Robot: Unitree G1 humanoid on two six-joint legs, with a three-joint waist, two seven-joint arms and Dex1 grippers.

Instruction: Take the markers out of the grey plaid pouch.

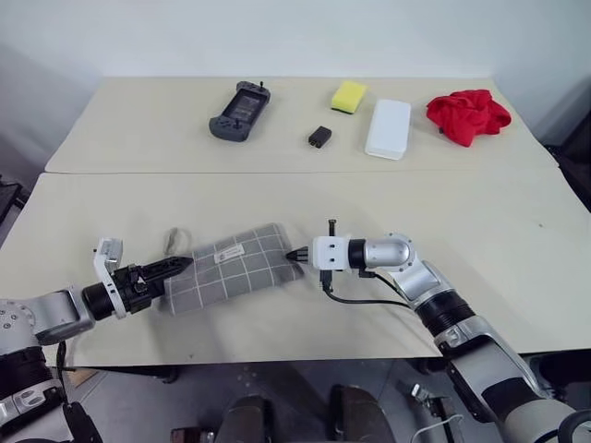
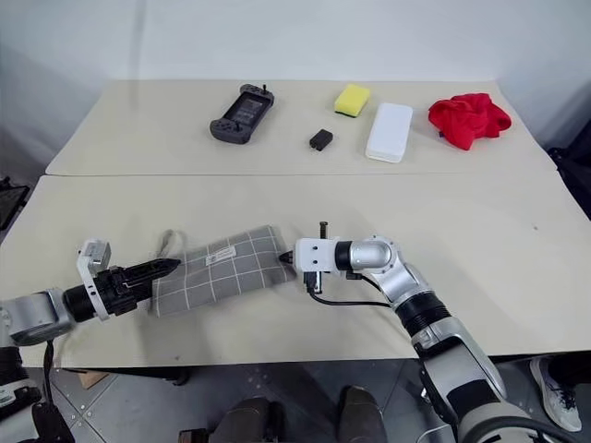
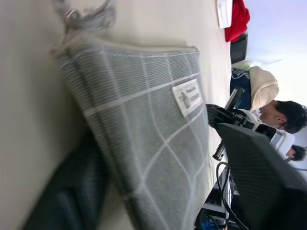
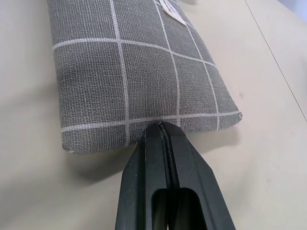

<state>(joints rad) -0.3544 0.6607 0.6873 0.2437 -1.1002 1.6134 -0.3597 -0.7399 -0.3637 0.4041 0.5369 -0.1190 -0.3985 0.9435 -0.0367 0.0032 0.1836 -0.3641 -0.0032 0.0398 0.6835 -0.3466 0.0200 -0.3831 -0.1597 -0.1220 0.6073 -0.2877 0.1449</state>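
The grey plaid pouch (image 1: 231, 268) lies flat on the near table (image 1: 480, 231), with its white label (image 3: 188, 97) facing up and its pale zip cord (image 1: 173, 240) at the left end. My left gripper (image 1: 177, 269) is at that left end, open, with one finger (image 3: 72, 191) on each side of the pouch's corner. My right gripper (image 4: 160, 125) is shut, and its tips touch the middle of the pouch's right end edge. The markers are hidden.
On the far table lie a dark game controller (image 1: 240, 111), a yellow sponge (image 1: 348, 95), a small black block (image 1: 319, 137), a white box (image 1: 388, 128) and a red cloth (image 1: 468, 115). A person (image 3: 283, 115) sits beyond the table in the left wrist view.
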